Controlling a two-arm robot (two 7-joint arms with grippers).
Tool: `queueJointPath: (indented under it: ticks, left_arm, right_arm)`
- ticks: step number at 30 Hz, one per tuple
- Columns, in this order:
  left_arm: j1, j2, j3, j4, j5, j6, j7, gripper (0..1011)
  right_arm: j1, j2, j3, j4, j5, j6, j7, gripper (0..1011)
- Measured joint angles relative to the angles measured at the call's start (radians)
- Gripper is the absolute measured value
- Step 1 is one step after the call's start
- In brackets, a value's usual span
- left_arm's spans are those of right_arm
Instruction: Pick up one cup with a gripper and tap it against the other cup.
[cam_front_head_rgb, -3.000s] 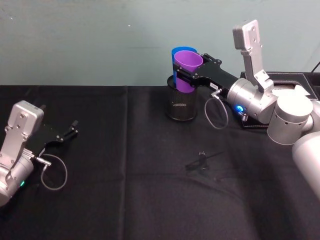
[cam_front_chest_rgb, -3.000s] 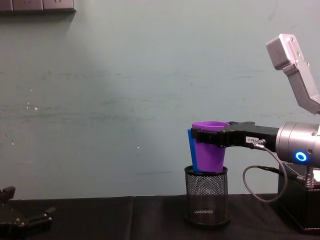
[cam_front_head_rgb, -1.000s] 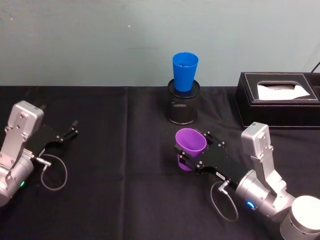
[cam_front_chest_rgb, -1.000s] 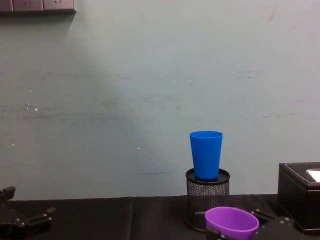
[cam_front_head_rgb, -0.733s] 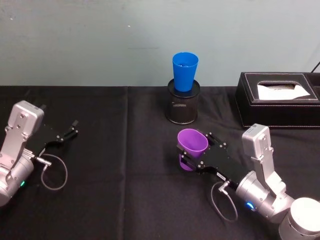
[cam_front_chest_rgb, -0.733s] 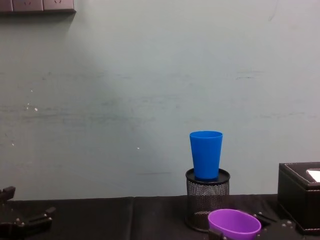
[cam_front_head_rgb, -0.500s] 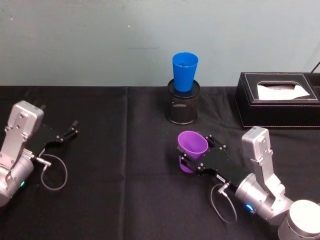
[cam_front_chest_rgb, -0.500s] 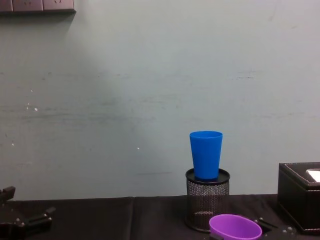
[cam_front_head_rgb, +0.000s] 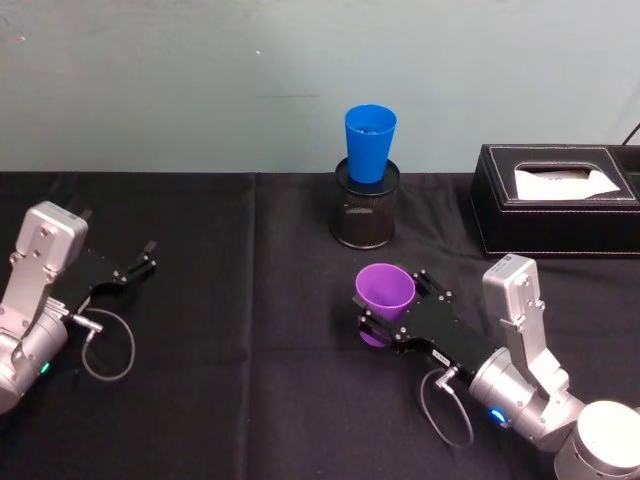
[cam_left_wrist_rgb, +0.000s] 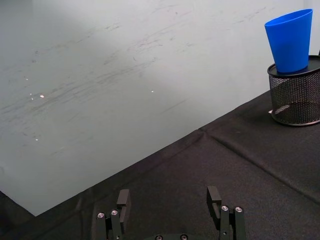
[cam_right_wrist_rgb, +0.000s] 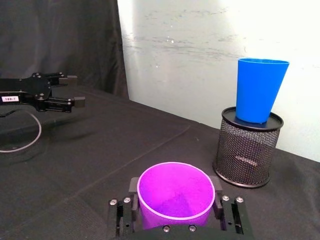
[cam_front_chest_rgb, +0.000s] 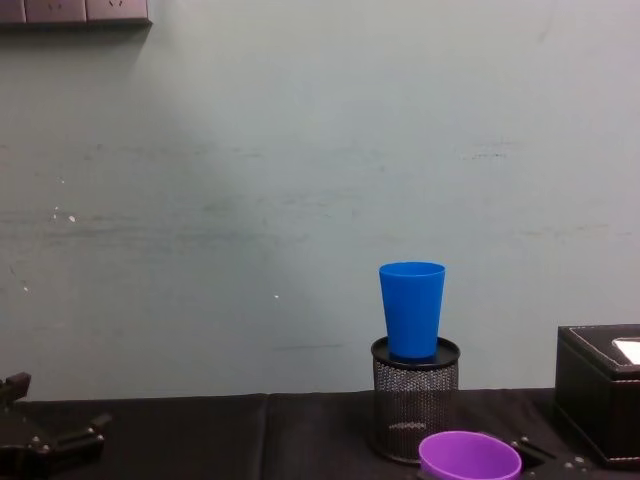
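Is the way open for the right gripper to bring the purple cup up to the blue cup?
Probably yes: purple cup is between right gripper's fingers; bare cloth lies before blue cup, atop the mesh holder.

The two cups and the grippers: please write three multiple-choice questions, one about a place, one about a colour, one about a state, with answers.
1. Where does the blue cup stand?
A. on the mesh pen holder
B. on the tissue box
C. on the cloth

2. What colour is the cup in the right gripper?
A. green
B. purple
C. red

3. How is the left gripper?
A. shut on a cup
B. shut on a cable
C. open, holding nothing

Answers: 1 A, its base sits on the holder's flat top. 2 B, the purple cup sits between the fingers. 3 C, its fingers stand apart.
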Motion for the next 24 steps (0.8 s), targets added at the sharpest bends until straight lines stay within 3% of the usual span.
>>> queueJointPath:
  ticks: [7, 13, 20, 24]
  left_arm:
    - [0.0, 0.0, 0.0, 0.0, 0.0, 0.0, 0.0, 1000]
    - [0.0, 0.0, 0.0, 0.0, 0.0, 0.0, 0.0, 1000]
    - [0.0, 0.0, 0.0, 0.0, 0.0, 0.0, 0.0, 1000]
    - [0.0, 0.0, 0.0, 0.0, 0.0, 0.0, 0.0, 1000]
  right_arm:
    - [0.0, 0.001, -0.001, -0.002, 0.0, 0.001, 0.001, 991]
    - [-0.002, 0.002, -0.001, -0.015, -0.001, 0.002, 0.001, 1004]
    - [-0.017, 0.004, 0.024, -0.109, -0.007, 0.002, -0.021, 1004]
    - [-0.034, 0.002, 0.049, -0.158, -0.023, 0.013, -0.068, 1004]
